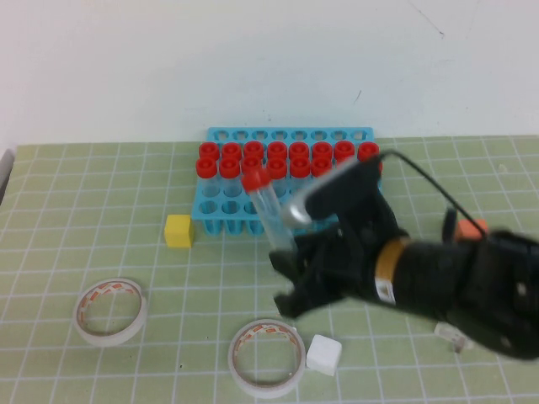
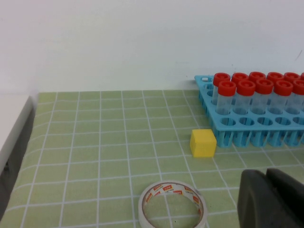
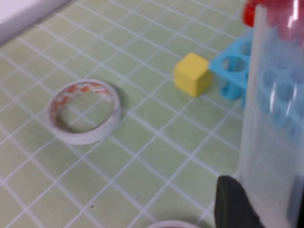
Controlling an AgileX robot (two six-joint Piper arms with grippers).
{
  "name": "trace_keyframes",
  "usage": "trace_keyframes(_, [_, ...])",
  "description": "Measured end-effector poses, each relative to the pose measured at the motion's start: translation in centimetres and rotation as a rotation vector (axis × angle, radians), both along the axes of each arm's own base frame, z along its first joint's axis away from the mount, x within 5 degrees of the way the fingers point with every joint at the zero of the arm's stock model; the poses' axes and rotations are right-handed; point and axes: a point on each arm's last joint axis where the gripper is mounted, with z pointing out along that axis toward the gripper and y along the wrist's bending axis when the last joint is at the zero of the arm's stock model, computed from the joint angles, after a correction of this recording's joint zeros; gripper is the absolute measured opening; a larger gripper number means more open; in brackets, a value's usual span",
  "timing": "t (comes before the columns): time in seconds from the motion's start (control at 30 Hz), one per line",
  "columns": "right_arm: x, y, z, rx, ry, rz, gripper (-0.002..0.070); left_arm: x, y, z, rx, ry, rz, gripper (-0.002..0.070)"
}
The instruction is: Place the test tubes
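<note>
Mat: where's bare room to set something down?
Free: mat left of rack and yellow cube, behind left tape roll. Crowded: front centre, right gripper holding a test tube by second tape roll and white cube. Left gripper shut, nearside, facing left tape roll.

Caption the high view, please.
Right gripper holds a red-capped test tube tilted by the blue rack; left gripper shut, outside this view.
</note>
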Motion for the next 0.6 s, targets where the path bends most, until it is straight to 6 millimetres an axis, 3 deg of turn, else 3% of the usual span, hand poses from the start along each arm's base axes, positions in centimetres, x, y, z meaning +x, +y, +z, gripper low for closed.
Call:
trace_keyframes(0.37, [-3.2, -2.2, -4.8, -0.052, -0.018, 0.106, 0.0233, 0.0, 0.0, 0.0, -0.014, -0.001, -0.002, -0.0001])
trace_keyframes(0.6, [-4.7, -2.4, -4.0, 0.150, -0.169, 0.187, 0.0233, 0.0, -0.1, 0.8, -0.057, -0.063, -0.007, -0.0001])
